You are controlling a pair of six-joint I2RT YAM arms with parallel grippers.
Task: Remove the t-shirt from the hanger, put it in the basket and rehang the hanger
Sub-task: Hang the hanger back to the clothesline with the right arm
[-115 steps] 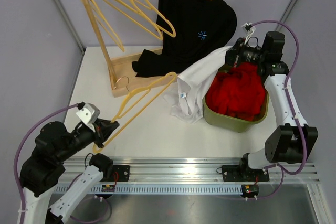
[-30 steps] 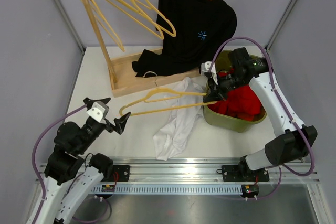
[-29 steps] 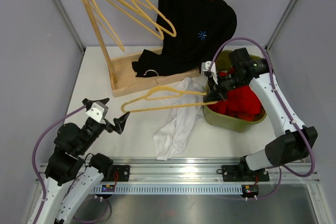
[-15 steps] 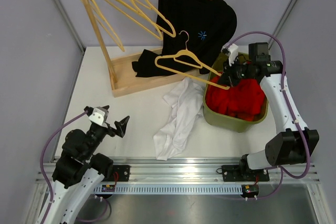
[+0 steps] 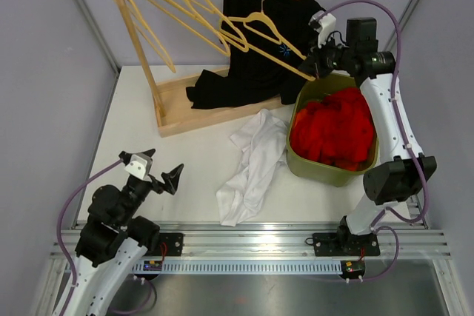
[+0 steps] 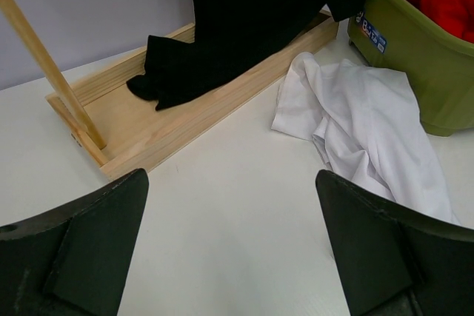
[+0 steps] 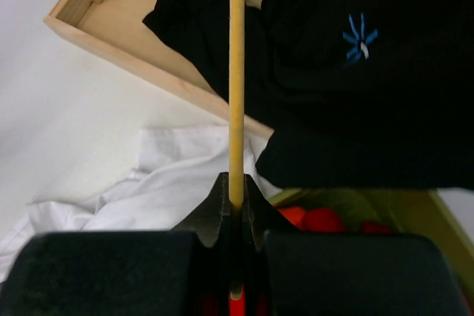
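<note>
Tbl w/ white tee, bin, rack

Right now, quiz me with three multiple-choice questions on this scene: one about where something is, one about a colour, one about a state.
1. Where is the crumpled white t-shirt?
A) inside the olive-green plastic tub
B) on the white table beside that tub
C) hung on a rail

2. What colour is the cloth filling the tub?
A) red
B) blue
C) grey

3. The right arm's fingers are:
A) open and empty
B) shut on the bare yellow plastic hanger
C) shut on the white t-shirt

Answers:
1 B, it lies loose on the tabletop next to the tub.
2 A, a red heap fills the tub.
3 B, the right wrist view shows the yellow bar pinched between the closed fingers.
</note>
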